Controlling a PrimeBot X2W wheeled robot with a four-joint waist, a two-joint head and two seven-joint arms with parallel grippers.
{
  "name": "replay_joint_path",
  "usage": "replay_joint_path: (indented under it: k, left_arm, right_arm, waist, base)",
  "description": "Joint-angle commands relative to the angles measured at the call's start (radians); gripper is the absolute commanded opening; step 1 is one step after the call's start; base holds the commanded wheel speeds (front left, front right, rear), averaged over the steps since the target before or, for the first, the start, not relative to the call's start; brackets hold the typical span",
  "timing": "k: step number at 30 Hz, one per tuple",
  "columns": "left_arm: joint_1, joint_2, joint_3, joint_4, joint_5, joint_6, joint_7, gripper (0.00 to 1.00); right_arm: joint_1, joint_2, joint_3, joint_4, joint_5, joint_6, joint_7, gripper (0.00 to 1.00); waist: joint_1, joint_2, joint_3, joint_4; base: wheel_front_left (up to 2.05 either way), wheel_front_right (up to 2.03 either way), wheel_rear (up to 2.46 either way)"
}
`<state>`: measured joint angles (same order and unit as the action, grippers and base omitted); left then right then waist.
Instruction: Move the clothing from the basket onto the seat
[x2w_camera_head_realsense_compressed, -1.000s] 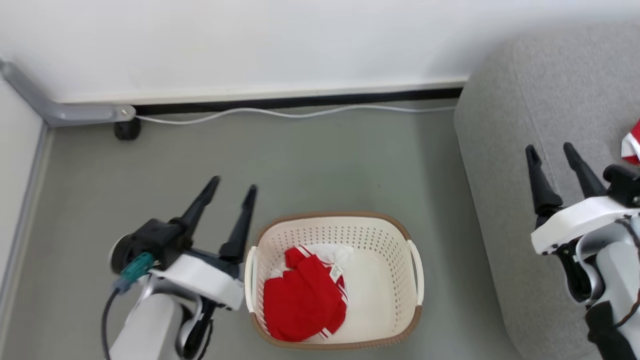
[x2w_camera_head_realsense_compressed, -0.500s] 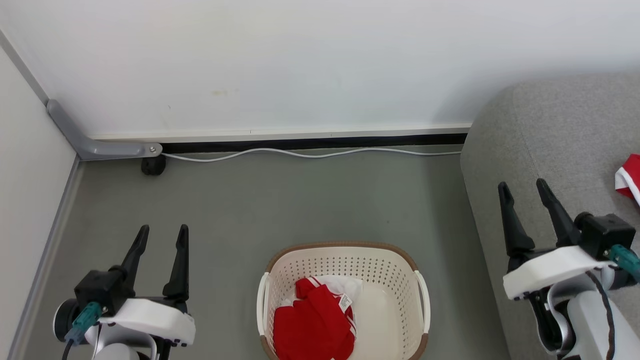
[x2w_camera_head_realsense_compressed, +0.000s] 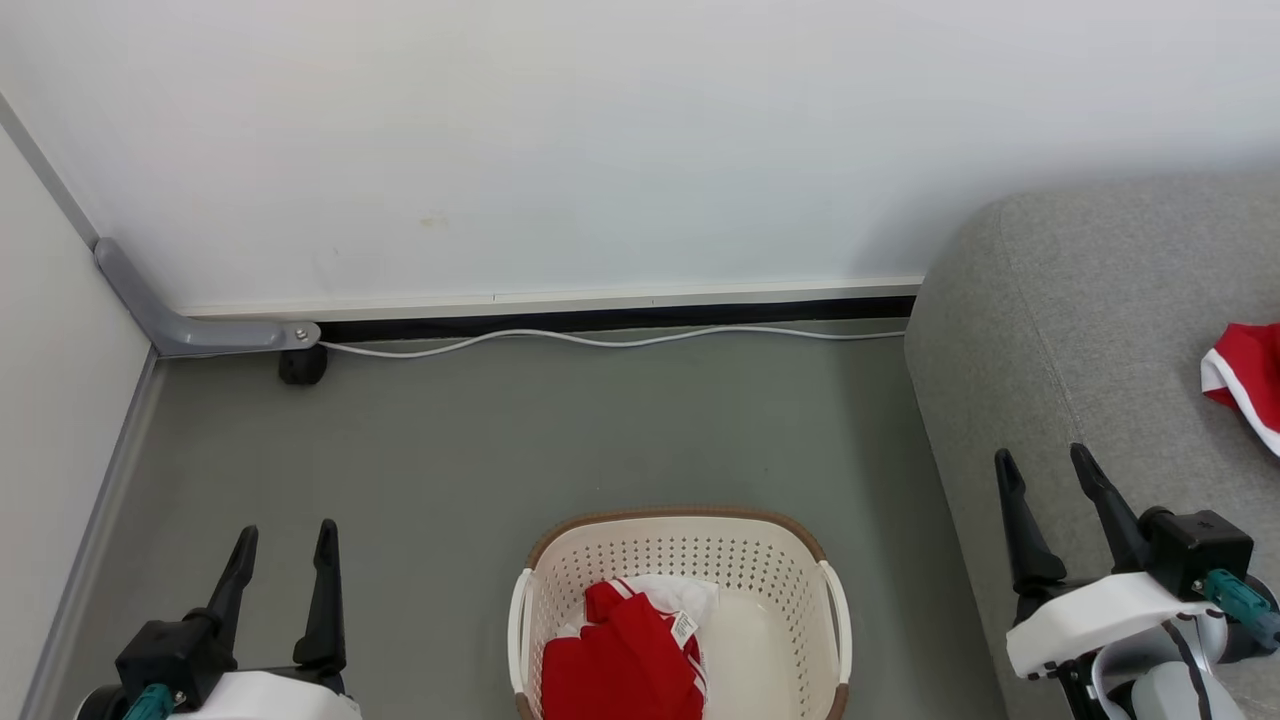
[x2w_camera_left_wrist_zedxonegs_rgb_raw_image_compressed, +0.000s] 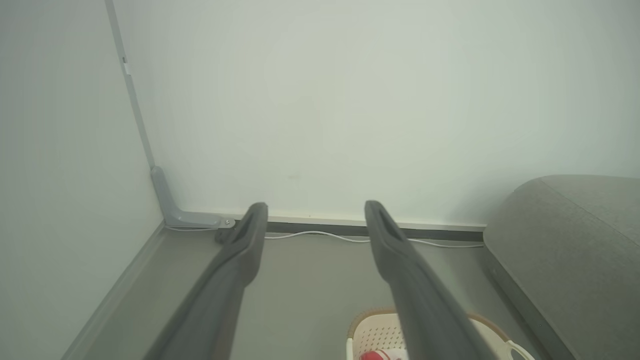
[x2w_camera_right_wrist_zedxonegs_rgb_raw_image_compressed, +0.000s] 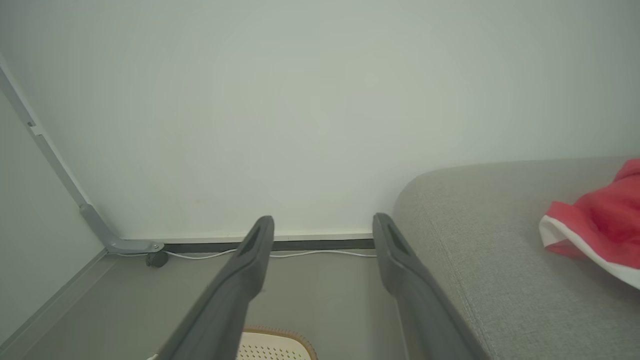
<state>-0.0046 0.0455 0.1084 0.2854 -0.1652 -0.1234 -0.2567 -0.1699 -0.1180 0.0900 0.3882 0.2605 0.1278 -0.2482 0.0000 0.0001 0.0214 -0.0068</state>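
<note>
Your left hand (x2w_camera_head_realsense_compressed: 287, 527) and right hand (x2w_camera_head_realsense_compressed: 1041, 452) sit apart, empty, flanking the basket (x2w_camera_head_realsense_compressed: 680, 515) so either can reach the clothing (x2w_camera_head_realsense_compressed: 620, 670) between them; the sofa (x2w_camera_head_realsense_compressed: 1080, 300) lies beside your right.

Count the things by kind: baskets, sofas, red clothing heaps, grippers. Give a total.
Basket: 1
Sofa: 1
Red clothing heaps: 2, basket heap, sofa heap
Grippers: 2, left gripper, right gripper
Total: 6

Bright even light, soft shadows, sharp head view, hazy wrist views
</note>
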Motion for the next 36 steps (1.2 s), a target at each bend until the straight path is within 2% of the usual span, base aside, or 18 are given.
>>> replay_joint_path:
  k: [1,10,20,27,36]
  left_arm:
    - [-0.013,0.009,0.039,-0.031,0.011,-0.004,-0.005,1.00]
    - [-0.005,0.005,0.047,-0.033,0.015,-0.005,-0.005,1.00]
    - [-0.025,0.005,0.003,-0.009,-0.008,-0.006,-0.005,1.00]
    - [-0.071,0.005,-0.061,0.030,-0.036,-0.006,-0.005,1.00]
    - [-0.186,0.005,-0.195,0.075,-0.067,-0.006,-0.005,1.00]
  right_arm:
    - [-0.008,-0.002,0.012,-0.027,-0.011,0.003,-0.014,1.00]
    - [-0.013,0.004,0.008,-0.028,-0.010,0.003,-0.014,1.00]
    - [-0.031,0.010,0.003,-0.047,-0.001,0.003,-0.014,1.00]
    - [-0.081,0.010,-0.005,-0.092,-0.001,0.003,-0.014,1.00]
    - [-0.184,0.014,-0.016,-0.161,-0.008,0.003,-0.014,1.00]
  waist:
    - [0.0000,-0.0001,0.001,-0.001]
    - [0.0000,-0.0001,0.007,-0.008]
    - [0.0000,-0.0001,0.050,-0.017]
    - [0.0000,-0.0001,0.157,-0.030]
    - [0.0000,-0.0001,0.346,-0.045]
  base:
    - [0.00,0.00,0.00]
    - [0.00,0.00,0.00]
    - [0.00,0.00,0.00]
    - [0.00,0.00,0.00]
    - [0.00,0.00,0.00]
